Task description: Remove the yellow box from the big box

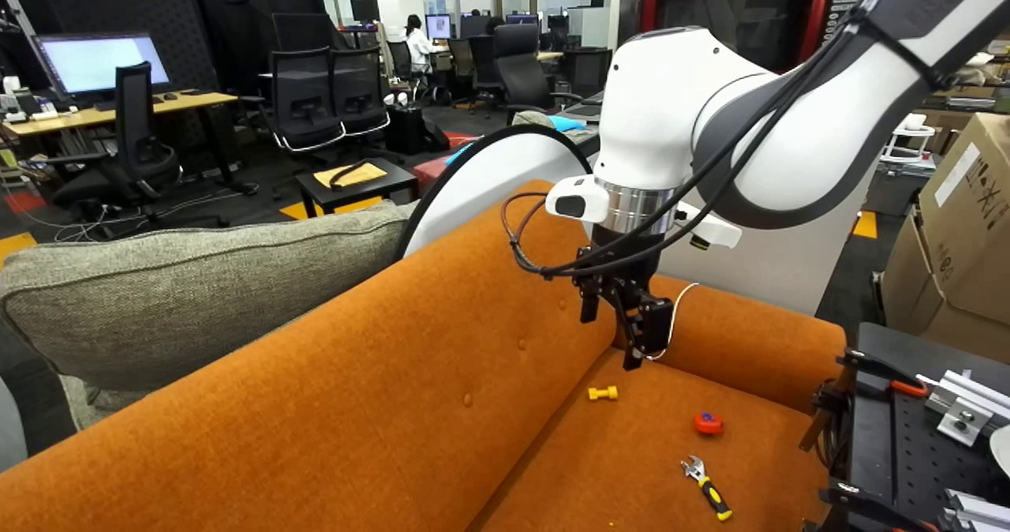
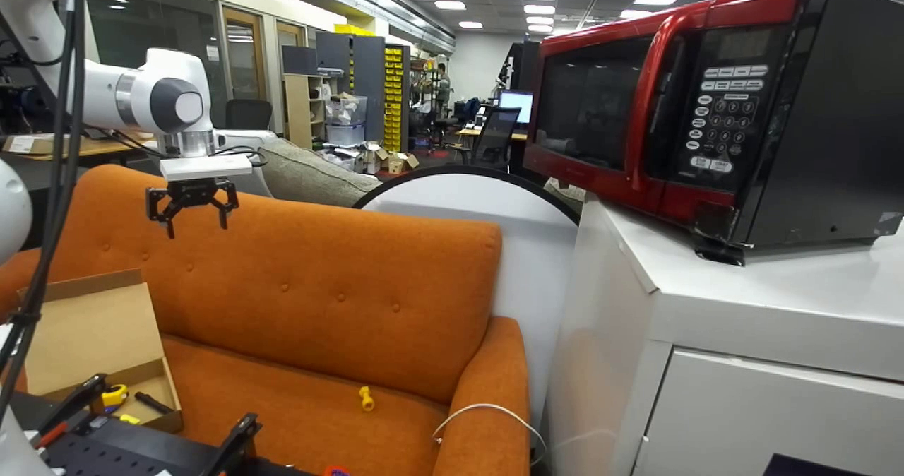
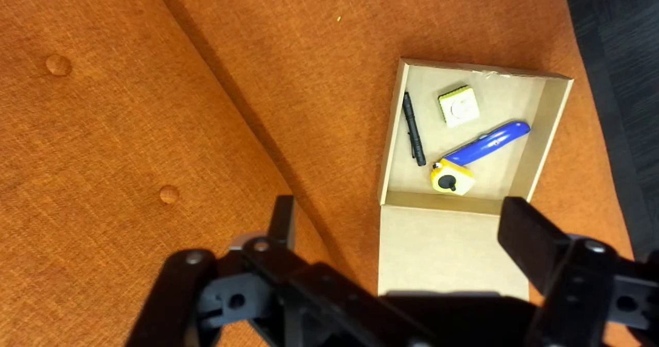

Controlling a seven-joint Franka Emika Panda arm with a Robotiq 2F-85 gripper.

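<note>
Empty and spread wide, likely for grasping, the gripper (image 2: 197, 227) hangs left in an exterior view, while what looks like the yellow box (image 3: 459, 106) sits upper right in the wrist view inside the big box (image 3: 540, 136), lid (image 3: 443, 254) folded back, presumably for access.

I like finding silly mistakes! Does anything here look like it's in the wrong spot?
Yes: a wrench lies loose on the couch seat. That looks odd: couches are for sitting, and another tool, a tape measure, is inside the open box.
</note>
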